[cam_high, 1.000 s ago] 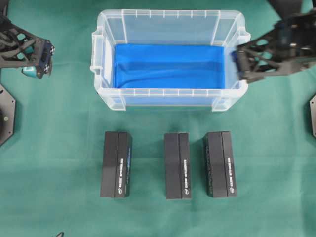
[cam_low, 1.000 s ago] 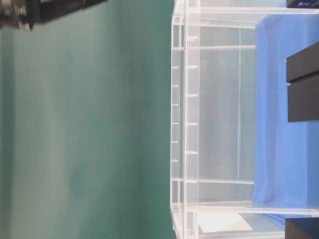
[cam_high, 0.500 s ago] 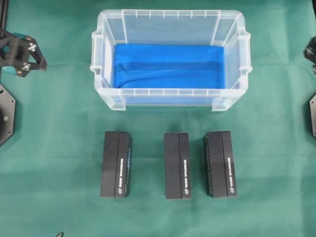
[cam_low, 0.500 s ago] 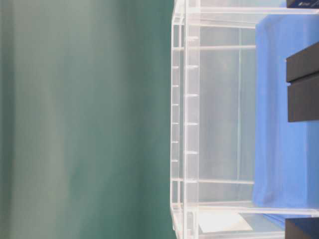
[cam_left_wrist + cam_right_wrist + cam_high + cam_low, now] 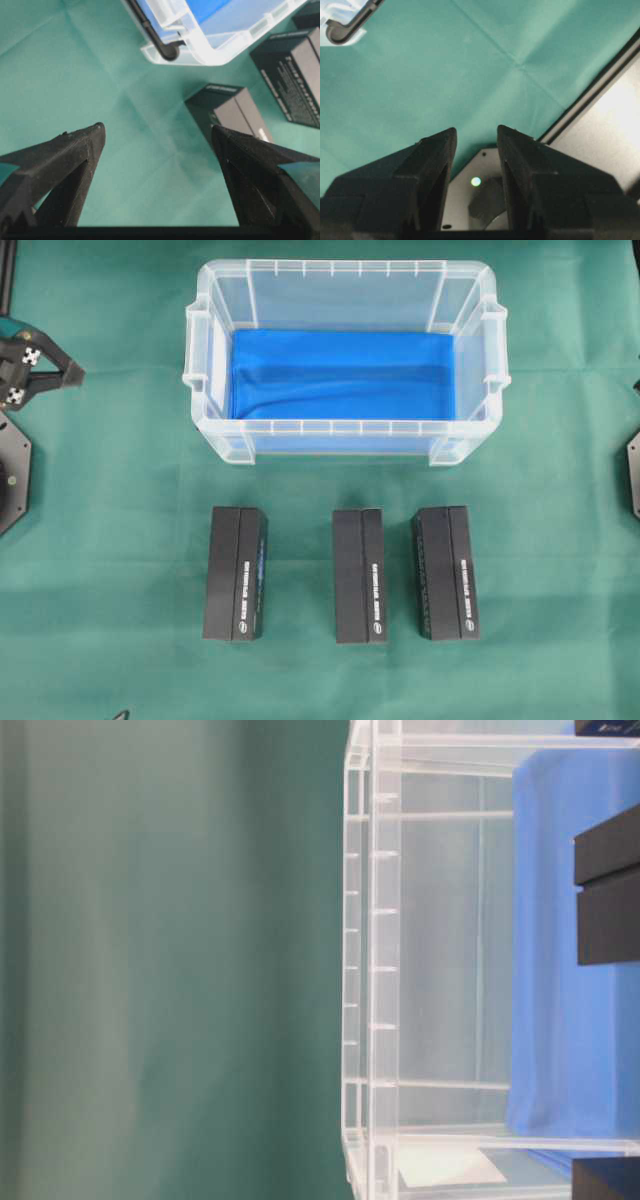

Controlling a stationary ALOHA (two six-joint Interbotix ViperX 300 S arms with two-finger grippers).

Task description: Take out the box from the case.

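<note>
The clear case (image 5: 345,426) stands at the back middle of the green table and holds only its blue cloth (image 5: 340,375). Three black boxes lie in a row in front of it, outside: left (image 5: 236,573), middle (image 5: 360,575), right (image 5: 446,572). My left gripper (image 5: 157,132) hovers open over bare cloth at the far left (image 5: 40,370), with nothing between its fingers; the case corner (image 5: 200,47) and the left box (image 5: 230,112) lie beyond it. My right gripper (image 5: 476,131) shows a narrow gap and holds nothing; it is outside the overhead view.
Black arm base plates sit at the left (image 5: 10,470) and right (image 5: 632,470) table edges. Under my right gripper lie its pale base (image 5: 470,200) and the cloth's edge. The table-level view shows the case wall (image 5: 370,970) side-on.
My right arm has drawn back from the case's right end and left the overhead view, its jaws narrowing. My left arm has retreated toward the left edge, still open.
</note>
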